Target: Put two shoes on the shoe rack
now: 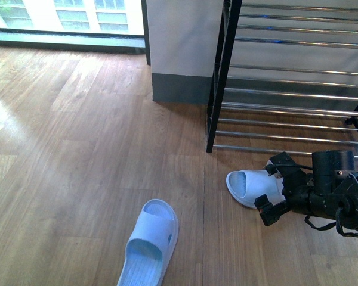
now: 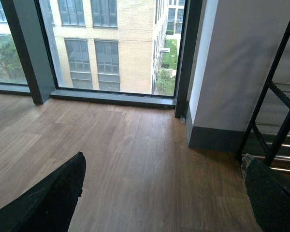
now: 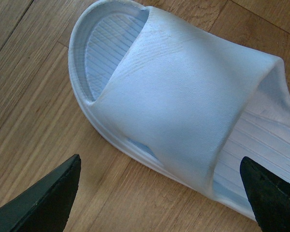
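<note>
One pale-blue rubber slide sandal lies just ahead of our right gripper, jaws spread, long axis slanting away.

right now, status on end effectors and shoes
Right end effector open, straddling one slide by the rack, not gripped. Left end effector open over bare floor. Second slide on floor, further left. Neither racked.
</note>
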